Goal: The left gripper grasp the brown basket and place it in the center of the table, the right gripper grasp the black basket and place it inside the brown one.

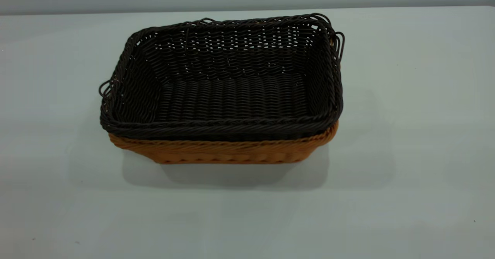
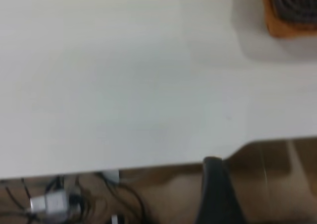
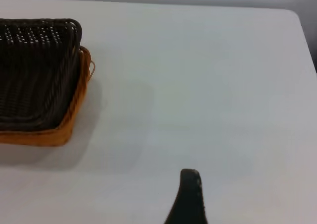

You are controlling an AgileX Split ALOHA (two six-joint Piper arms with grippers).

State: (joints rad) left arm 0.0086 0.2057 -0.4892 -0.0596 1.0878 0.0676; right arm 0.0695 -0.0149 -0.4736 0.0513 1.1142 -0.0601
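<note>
Black basket [image 1: 228,92] sits nested inside the brown basket [image 1: 224,152] at the table's [image 1: 406,174] twelve o'clock; both grippers' jaws cannot be told

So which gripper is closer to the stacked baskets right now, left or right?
Probably right, judging by the wrist views. The right gripper hangs off the basket stack's end, with the black basket and brown basket large in view. The left gripper, back over the table edge, sees one corner.

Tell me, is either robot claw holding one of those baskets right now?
No. The black basket sits nested in the brown basket, with nothing gripping either; both grippers are away from them.
</note>
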